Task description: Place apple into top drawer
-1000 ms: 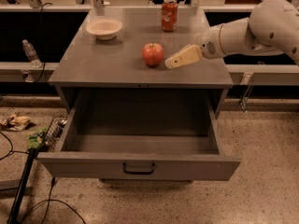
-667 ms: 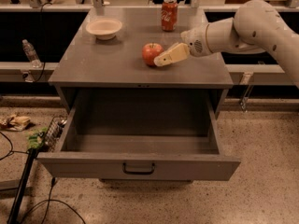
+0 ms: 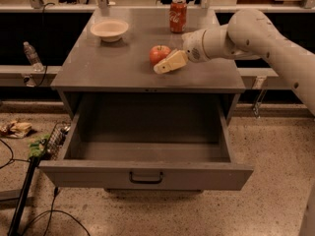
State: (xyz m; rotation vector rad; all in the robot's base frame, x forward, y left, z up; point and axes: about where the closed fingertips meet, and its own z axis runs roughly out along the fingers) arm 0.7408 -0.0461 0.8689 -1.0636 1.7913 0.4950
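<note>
On the cabinet top (image 3: 113,70), we are holding the gripper (image 3: 170,63) just beside the apple (image 3: 158,54), likely to grasp it for the open top drawer (image 3: 147,173) below; whether it is closed we cannot tell

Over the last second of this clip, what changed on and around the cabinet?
The gripper swung across the cabinet top towards the apple and now sits right beside it; no lift yet. The apple has not moved, the top drawer stays open, and the can and bowl are unchanged.
</note>
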